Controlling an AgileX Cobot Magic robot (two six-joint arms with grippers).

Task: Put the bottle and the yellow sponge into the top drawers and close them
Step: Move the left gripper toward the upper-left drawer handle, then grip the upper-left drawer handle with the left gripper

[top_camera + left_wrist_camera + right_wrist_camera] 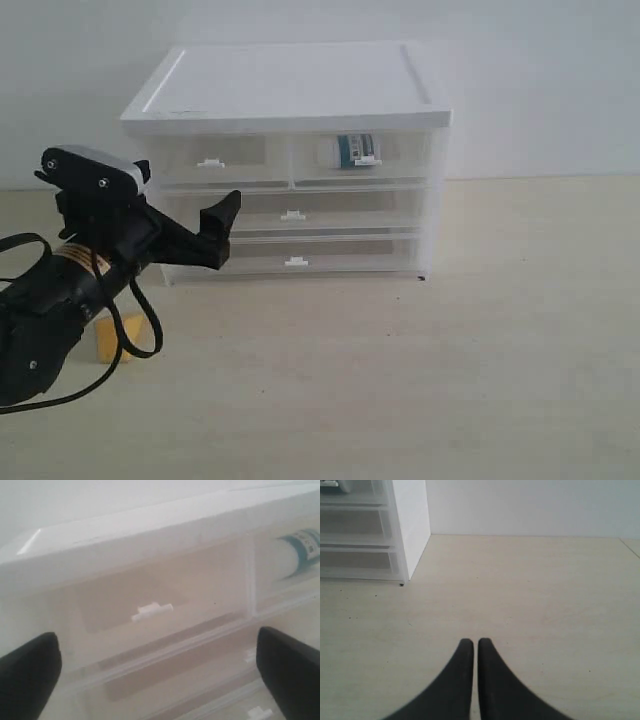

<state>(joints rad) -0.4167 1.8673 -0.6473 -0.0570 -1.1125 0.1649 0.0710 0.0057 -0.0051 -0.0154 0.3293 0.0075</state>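
- The left pincer [157, 642] is spread wide and holds nothing. It hangs just in front of the left top drawer [210, 158], facing its small tab handle [152, 611].
- The bottle [357, 150] lies on its side inside the right top drawer [410, 155]. Both top drawers sit flush with the cabinet [290, 85] front.
- The yellow sponge [112, 337] rests on the tabletop [450, 350], in front of the cabinet's left corner and partly hidden behind the left arm.
- The right pincer [471, 642] is pressed together and empty, over bare tabletop off to the cabinet's right.
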